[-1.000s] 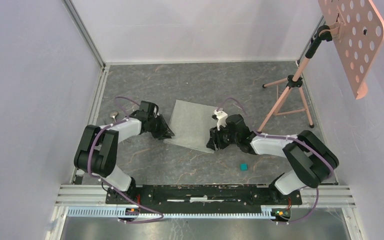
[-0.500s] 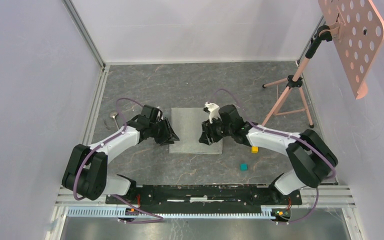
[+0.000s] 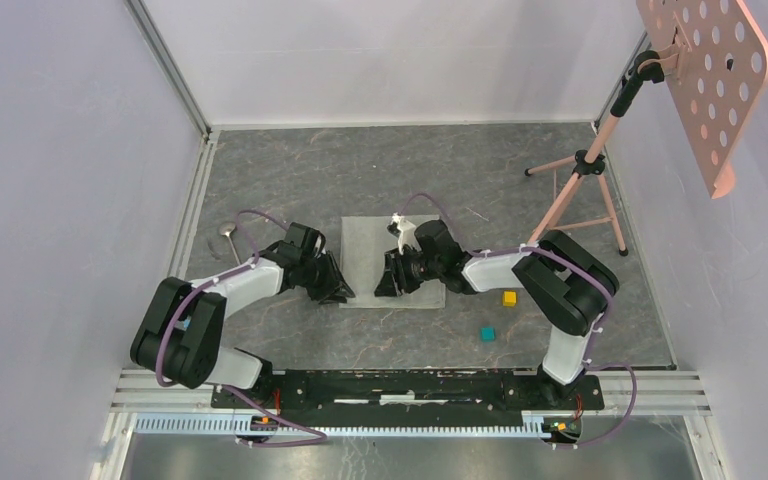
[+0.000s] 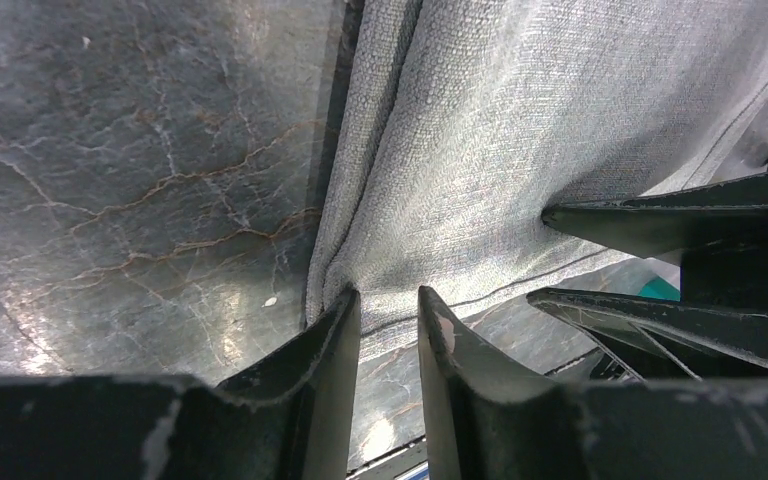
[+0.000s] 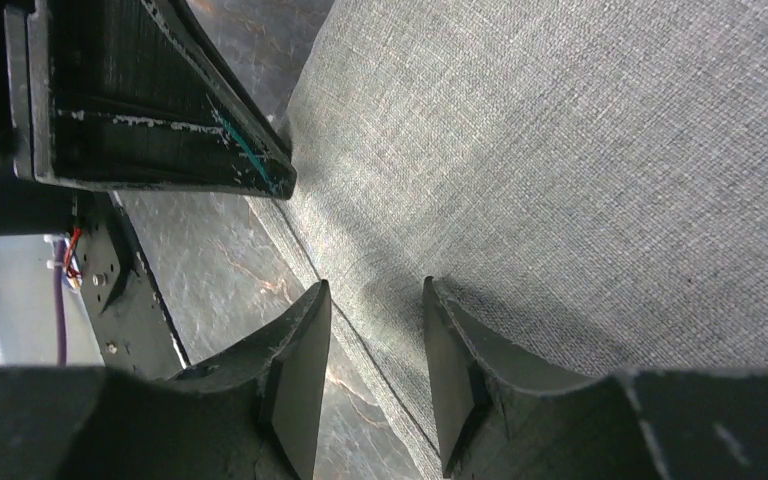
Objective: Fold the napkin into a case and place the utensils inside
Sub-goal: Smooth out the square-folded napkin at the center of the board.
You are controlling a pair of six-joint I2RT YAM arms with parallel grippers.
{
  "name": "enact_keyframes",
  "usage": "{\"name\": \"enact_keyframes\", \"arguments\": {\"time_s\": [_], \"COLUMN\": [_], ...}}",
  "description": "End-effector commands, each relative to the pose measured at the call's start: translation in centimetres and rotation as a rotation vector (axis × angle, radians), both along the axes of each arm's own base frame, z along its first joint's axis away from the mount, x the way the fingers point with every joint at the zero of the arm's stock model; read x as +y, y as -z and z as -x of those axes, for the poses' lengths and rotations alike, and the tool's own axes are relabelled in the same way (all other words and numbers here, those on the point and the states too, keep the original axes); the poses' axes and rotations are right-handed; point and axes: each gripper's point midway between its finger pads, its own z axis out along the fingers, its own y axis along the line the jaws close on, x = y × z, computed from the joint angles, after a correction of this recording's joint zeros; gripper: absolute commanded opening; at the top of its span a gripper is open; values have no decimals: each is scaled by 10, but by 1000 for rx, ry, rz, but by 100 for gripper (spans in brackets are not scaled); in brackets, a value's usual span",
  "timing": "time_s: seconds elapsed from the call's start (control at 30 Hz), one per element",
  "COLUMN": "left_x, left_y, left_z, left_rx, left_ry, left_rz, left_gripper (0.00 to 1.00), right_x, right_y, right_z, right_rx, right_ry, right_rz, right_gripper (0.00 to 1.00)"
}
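- Nearest the arm bases, on the bare table (image 3: pixel 360 170): teal cube (image 3: pixel 487 333) and, just beyond it, yellow cube (image 3: pixel 509 298), both right of the cloth and no part of the job.
- Next out: left gripper (image 3: pixel 341 293) and right gripper (image 3: pixel 382 287), low at the near hem of the napkin (image 3: pixel 392 250), close beside each other.
- On each, fingers drawn nearly together over that hem with a slim gap showing. Clamped on the cloth or merely resting there? Cannot tell from either wrist view. Creases converging at a left fingertip (image 4: pixel 345 320) suggest a pinch, no more.
- Mid-table: napkin spread flat as 1 squared-up rectangle, with doubled layers showing at its left edge.
- Farther out on the left, near the wall rail: spoon (image 3: pixel 227 230), well apart from the cloth. Fork not made out with any certainty.
- Farthest right: pink stand (image 3: pixel 580 180), clear of the work.
- Looks early — at least 1 fold in, no case yet. Still to do: finishing the case, fetching 2 utensils, sliding them inside.
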Motion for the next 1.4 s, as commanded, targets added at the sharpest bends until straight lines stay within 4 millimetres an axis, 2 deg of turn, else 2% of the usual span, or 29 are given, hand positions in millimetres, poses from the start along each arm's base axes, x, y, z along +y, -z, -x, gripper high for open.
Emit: {"name": "enact_keyframes", "arguments": {"time_s": [0.0, 0.1, 0.27, 0.37, 0.43, 0.53, 0.73, 0.93, 1.03, 1.17, 1.3, 1.37], "left_x": [20, 18, -7, -20, -21, -20, 2, 12, 10, 0, -15, -21], "left_y": [22, 9, -31, -45, -43, -28, 9, 20, 15, -4, -29, -43], "left_z": [4, 3, -6, -10, -11, -6, 6, 13, 11, 4, -1, -4], "left_rx": [12, -9, -79, -101, -102, -73, -13, 7, -8, -50, -89, -125], "left_ry": [-47, -29, 29, 47, 44, 47, 8, 14, 18, 57, 109, 134], "left_rz": [-104, -90, 54, 132, 141, 131, 1, -50, -39, 8, 87, 114], "left_gripper": [36, 36, 38, 39, 39, 39, 39, 39, 39, 42, 50, 56], "right_x": [-15, -21, -11, -8, -12, -25, -62, -99, -102, -102, -111, -115], "right_y": [17, 6, -41, -54, -51, -37, -11, 15, 11, -10, -29, -33], "right_z": [0, 0, -4, -4, -4, 1, 10, 12, 14, 13, 7, 8], "right_rx": [-40, -74, -131, -142, -139, -114, -93, -125, -144, -176, -207, -193], "right_ry": [12, 11, -12, -15, -6, 13, 66, 107, 92, 86, 152, 182], "right_rz": [75, 93, 8, -24, -17, 7, 68, 222, 235, 218, 231, 232], "right_gripper": [45, 45, 48, 50, 51, 51, 51, 51, 51, 54, 62, 62]}}
